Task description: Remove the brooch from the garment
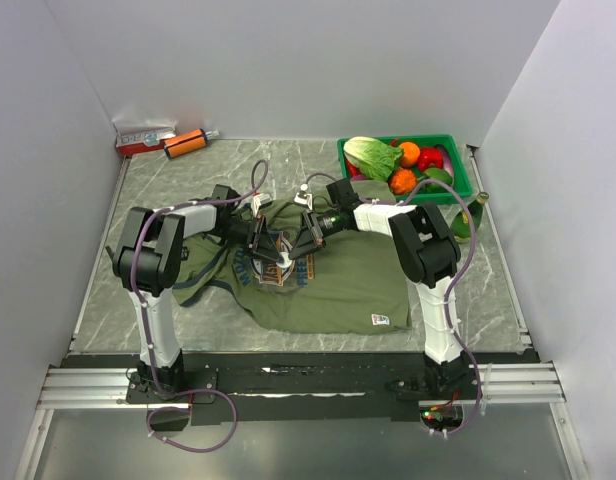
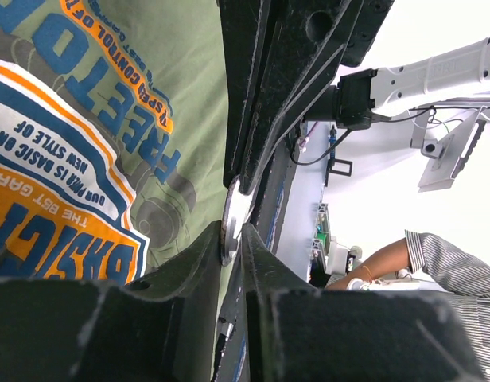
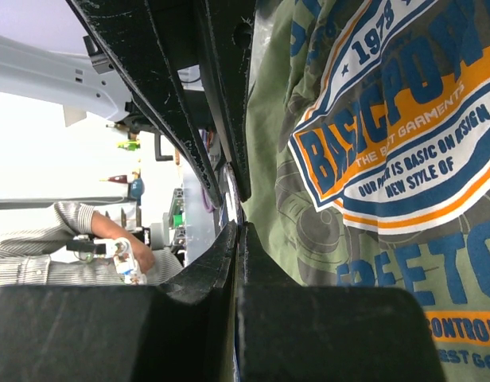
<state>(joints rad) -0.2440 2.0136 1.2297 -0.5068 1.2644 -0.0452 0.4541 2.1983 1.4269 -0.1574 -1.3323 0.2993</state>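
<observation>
left pincer (image 2: 231,239) at brooch (image 2: 230,216), garment (image 1: 338,282) over marbled table (image 1: 288,160), white walls (image 1: 288,60)

We see a grey marbled tabletop (image 1: 308,160) carrying the olive-green garment (image 1: 338,285) spread near its middle, a green basket (image 1: 462,168) of produce at the far right corner, and a red-and-white box (image 1: 143,138) beside an orange cylinder (image 1: 186,143) far left.

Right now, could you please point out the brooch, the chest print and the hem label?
brooch (image 2: 234,208): left wrist view, disc's edge.
chest print (image 3: 404,111): right wrist view, orange banner.
hem label (image 1: 380,320): top external view, its middle.
</observation>
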